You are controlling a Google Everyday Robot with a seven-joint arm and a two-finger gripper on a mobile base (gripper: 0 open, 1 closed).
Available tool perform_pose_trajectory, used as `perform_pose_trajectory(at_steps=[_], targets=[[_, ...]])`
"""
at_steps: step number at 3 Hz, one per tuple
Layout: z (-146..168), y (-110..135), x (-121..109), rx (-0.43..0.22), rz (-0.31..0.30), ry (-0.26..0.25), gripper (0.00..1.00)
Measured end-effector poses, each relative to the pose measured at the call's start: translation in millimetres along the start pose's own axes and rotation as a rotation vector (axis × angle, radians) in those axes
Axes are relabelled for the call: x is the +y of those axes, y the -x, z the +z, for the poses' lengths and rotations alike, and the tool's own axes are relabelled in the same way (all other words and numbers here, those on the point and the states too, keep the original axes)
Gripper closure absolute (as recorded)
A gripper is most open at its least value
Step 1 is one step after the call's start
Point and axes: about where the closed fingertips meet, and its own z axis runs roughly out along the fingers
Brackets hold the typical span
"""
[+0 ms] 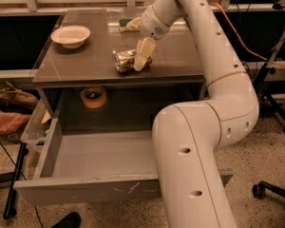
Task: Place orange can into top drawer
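The orange can (124, 61) lies on its side, dented, near the front middle of the brown table top (85, 65). My gripper (140, 63) reaches down from the arm and sits at the can's right end, overlapping it in the camera view. The top drawer (85, 189) is pulled out below the table, with white scratches on its grey front panel and a tan tape roll inside it. My arm's lower link (190, 170) covers the drawer's right part.
A white bowl (70, 35) stands at the table's back left, a green and yellow sponge (128, 23) at the back. A tan tape roll (93, 97) sits in the back of the open drawer. A clear plastic bin (35, 125) stands left of the drawer, a chair caster (259, 190) at right.
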Motion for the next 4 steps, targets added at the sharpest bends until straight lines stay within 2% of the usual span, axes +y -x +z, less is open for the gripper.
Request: perform_pose_trajectory(at_steps=[1,2,4], targets=[[4.4,4.1,2.4,-0.017,0.014,0.016,0.0],[4.4,4.1,2.4,-0.017,0.014,0.016,0.19],[4.4,4.1,2.4,-0.017,0.014,0.016,0.65]])
